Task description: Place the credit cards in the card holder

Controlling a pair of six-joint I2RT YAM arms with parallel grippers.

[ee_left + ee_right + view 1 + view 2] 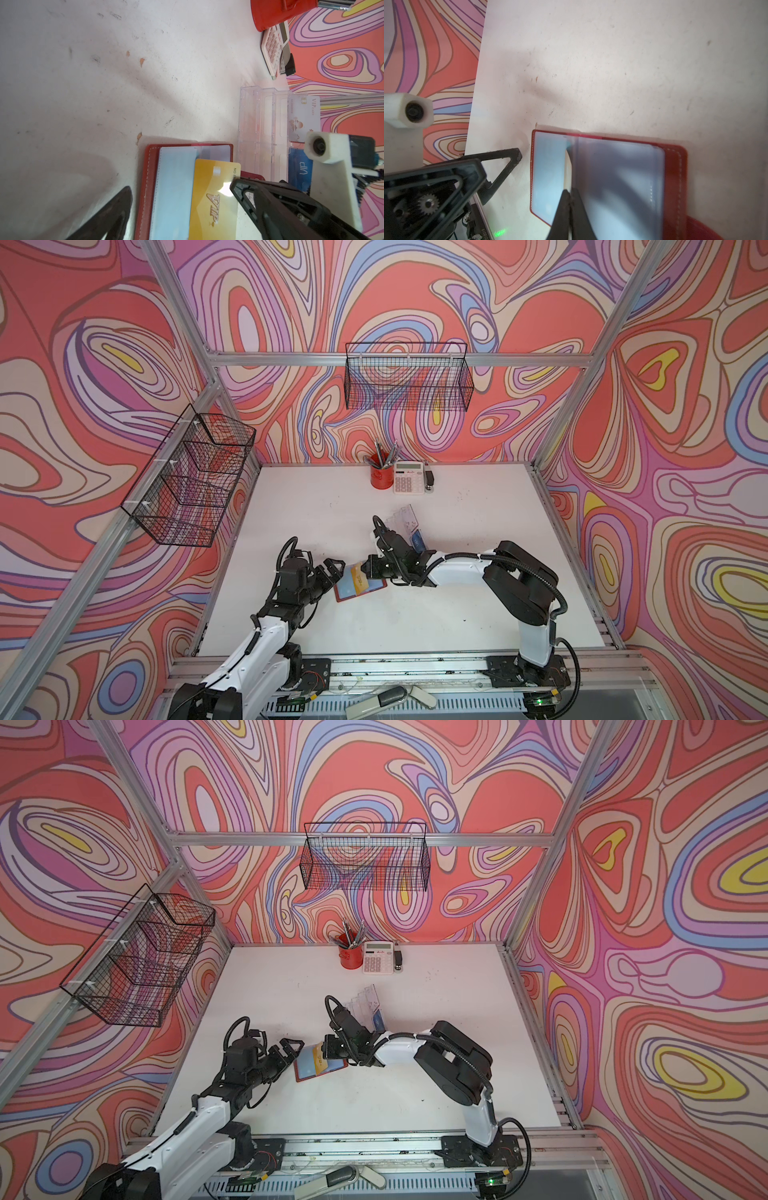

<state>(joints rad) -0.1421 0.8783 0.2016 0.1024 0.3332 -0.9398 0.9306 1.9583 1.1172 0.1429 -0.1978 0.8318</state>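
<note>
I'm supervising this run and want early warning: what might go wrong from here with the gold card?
1. The right gripper pinches the yellow-gold card at one edge, so it may twist or slip.
2. The red wallet lies unheld, with the open left gripper beside it, so a push could slide it.

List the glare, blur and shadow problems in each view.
Left wrist view: white glare patch on the gold card. Right wrist view: right gripper and red wallet look soft, out of focus. Both top views: sharp, evenly lit, only faint shadows on the table.
</note>
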